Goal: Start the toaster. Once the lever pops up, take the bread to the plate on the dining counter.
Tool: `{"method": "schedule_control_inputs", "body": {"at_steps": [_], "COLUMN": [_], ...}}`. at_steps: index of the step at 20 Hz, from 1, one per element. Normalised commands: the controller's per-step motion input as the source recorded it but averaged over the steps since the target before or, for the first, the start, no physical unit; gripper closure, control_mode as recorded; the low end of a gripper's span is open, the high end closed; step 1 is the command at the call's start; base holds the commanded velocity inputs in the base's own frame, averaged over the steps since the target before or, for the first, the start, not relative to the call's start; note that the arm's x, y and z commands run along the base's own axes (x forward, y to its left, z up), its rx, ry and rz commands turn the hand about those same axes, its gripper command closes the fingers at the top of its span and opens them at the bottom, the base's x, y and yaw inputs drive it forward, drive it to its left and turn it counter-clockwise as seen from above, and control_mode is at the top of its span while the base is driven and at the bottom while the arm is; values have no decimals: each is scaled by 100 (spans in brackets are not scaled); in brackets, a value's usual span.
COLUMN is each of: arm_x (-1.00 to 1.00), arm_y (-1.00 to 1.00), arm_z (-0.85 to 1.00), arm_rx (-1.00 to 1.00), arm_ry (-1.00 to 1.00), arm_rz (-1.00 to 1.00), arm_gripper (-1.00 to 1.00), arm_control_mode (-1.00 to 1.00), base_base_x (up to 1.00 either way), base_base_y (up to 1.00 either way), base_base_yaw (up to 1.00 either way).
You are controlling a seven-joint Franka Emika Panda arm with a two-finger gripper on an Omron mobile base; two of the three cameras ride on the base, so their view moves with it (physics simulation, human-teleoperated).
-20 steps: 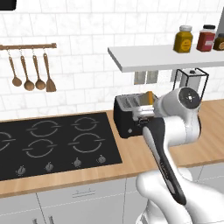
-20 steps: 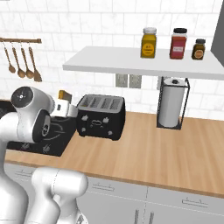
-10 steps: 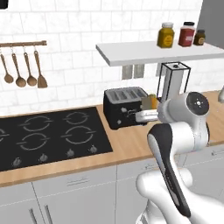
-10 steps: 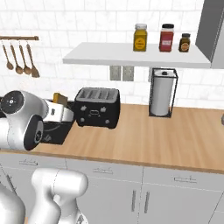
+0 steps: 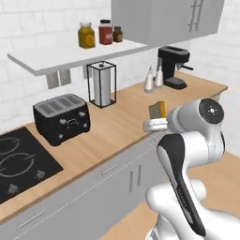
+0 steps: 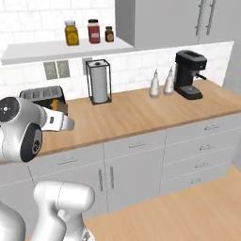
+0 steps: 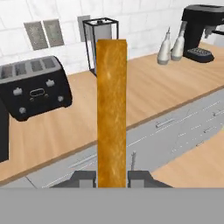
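My tool [image 7: 112, 177] is clamped shut on the bread [image 7: 112, 113], which I see edge-on in the hand view as a tall brown strip rising between the two finger tips; its broad face is turned away there. From the left base view the bread [image 5: 158, 110] shows as a small tan square standing upright above the tool [image 5: 154, 124], out over the front edge of the desk [image 5: 117, 129]. In the right base view my own arm hides most of the slice [image 6: 55, 104].

Farther back the black toaster [image 5: 62, 117] sits on the desk just right of the stove [image 5: 21, 161], which is cut off at the frame's left edge. Behind it stands a paper towel holder [image 5: 102, 84]. Two pale bottles [image 5: 154, 78] and the coffee machine [image 5: 174, 66] are farther along the desk. Three jars [image 5: 100, 33] line the shelf [image 5: 70, 54]; their labels are too small to read.
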Motion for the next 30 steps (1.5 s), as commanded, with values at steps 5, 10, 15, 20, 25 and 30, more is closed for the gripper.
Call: {"method": "schedule_control_inputs", "body": {"at_steps": [5,10,15,20,25,30], "arm_x": [0,0,0,0,0,0], "arm_y": [0,0,0,0,0,0], "arm_z": [0,0,0,0,0,0], "arm_rx": [0,0,0,0,0,0], "arm_ry": [0,0,0,0,0,0], "arm_rz": [0,0,0,0,0,0], "arm_gripper": [100,100,100,100,100,100], "arm_control_mode": [100,100,100,100,100,100], "base_base_x": [-26,-10,-2,0,0,3], "base_base_y": [0,5,3,1,0,22], "base_base_yaw": [-85,-97,-99,-100,-100,-93]}}
